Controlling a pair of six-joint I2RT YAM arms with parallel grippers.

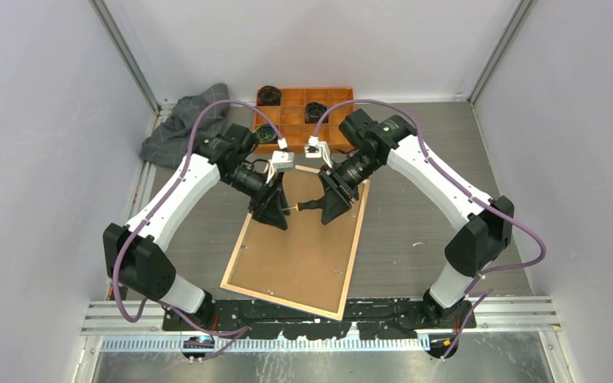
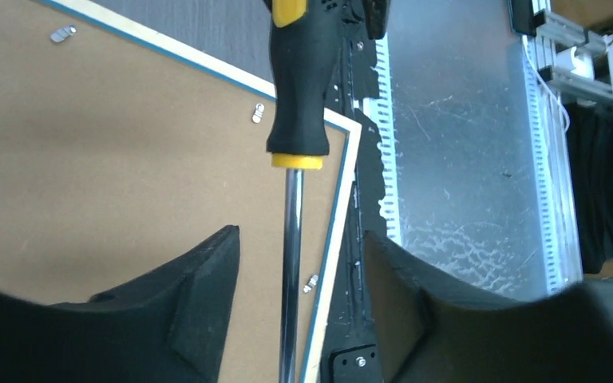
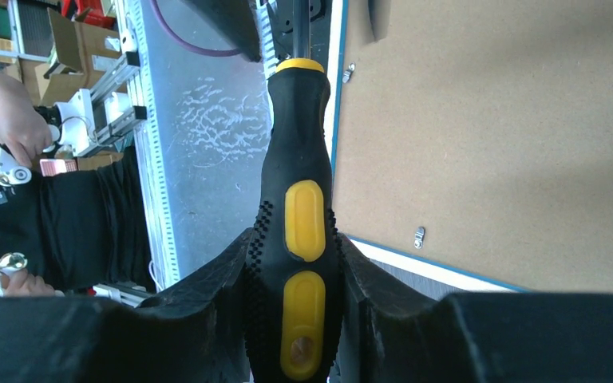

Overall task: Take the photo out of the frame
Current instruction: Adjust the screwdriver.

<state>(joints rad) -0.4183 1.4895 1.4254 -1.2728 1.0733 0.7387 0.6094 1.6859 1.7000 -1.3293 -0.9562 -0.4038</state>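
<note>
Right tool (image 1: 322, 206) with screwdriver (image 1: 306, 206) above frame (image 1: 354, 262)

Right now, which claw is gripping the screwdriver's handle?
The right gripper, clamped on the handle of the screwdriver; the left gripper stands open around its shaft.

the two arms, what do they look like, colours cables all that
Both the left arm and right arm have white curved links joined by black blocky joints. A purple cable loops along each. The left pincer and right pincer are black and wedge-shaped.
</note>
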